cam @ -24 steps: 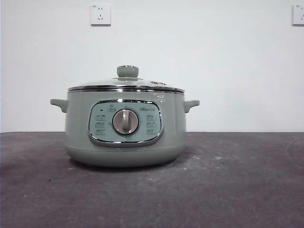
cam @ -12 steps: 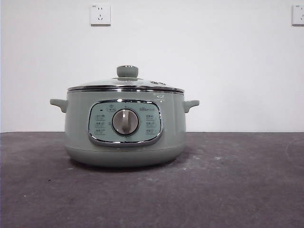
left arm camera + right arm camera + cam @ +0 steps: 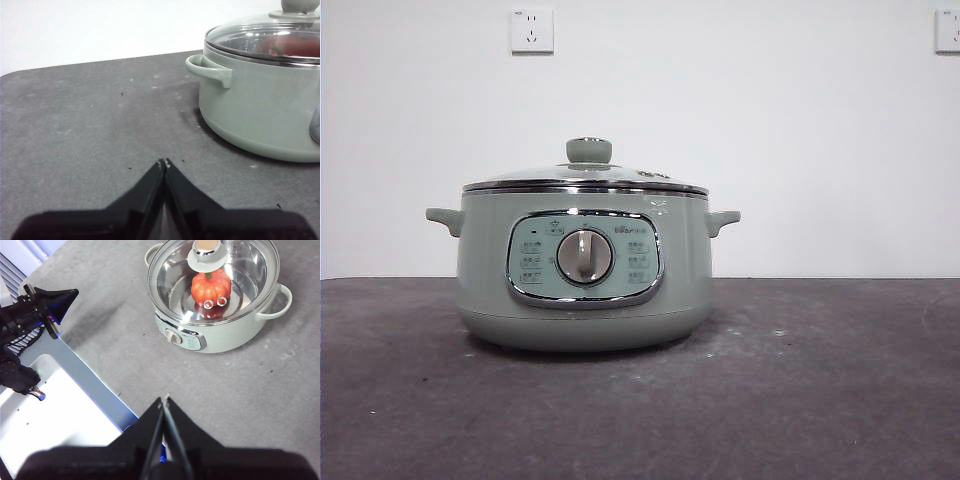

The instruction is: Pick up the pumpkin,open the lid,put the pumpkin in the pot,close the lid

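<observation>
One pumpkin [image 3: 211,286] inside pot [image 3: 582,265]; lid [image 3: 586,176] on.

We find one obstacle on the table [image 3: 840,400]: the pot [image 3: 582,262], standing left of centre in the front view, with the lid [image 3: 586,177] seated on its rim and closing the way in from above. Bare tabletop runs along the lower frame and to the right of the pot. In the right wrist view, a dark folded gripper [image 3: 50,305] sits at the left edge, well apart from the pot.
</observation>
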Tool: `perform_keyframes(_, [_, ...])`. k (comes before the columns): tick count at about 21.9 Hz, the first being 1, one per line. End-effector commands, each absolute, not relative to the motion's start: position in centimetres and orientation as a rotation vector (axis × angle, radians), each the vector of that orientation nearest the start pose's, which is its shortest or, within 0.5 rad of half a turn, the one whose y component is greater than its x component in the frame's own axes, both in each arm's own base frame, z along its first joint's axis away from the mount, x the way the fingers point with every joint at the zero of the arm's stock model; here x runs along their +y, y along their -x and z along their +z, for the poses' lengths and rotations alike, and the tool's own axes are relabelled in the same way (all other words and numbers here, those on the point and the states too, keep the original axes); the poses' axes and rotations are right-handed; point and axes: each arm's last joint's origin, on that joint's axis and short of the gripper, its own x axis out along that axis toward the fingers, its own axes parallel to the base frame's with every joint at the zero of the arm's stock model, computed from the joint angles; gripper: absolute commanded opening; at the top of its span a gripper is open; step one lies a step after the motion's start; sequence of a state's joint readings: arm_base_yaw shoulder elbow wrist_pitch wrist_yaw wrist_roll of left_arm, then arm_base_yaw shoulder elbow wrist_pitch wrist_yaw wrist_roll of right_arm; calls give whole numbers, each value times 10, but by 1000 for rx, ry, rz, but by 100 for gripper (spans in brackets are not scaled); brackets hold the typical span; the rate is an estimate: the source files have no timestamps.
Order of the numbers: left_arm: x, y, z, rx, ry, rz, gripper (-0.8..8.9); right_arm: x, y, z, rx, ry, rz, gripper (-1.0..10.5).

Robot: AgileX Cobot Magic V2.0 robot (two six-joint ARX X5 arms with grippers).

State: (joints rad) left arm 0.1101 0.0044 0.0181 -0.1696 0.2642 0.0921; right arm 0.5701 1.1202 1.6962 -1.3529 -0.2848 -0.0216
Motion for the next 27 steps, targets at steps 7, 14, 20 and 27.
perform_keyframes(7, [3,-96,148,157,-50,-156,-3,85,-118,458,788,126,814,1])
perform_keyframes(14, [3,-96,148,157,-50,-156,-4,73,-116,463,712,136,765,1])
perform_keyframes(20, [3,-96,148,156,-50,-156,-3,34,-84,483,215,36,674,1])
perform_keyframes(27, [3,-96,148,156,-50,-156,-3,20,-77,395,-109,98,522,1])
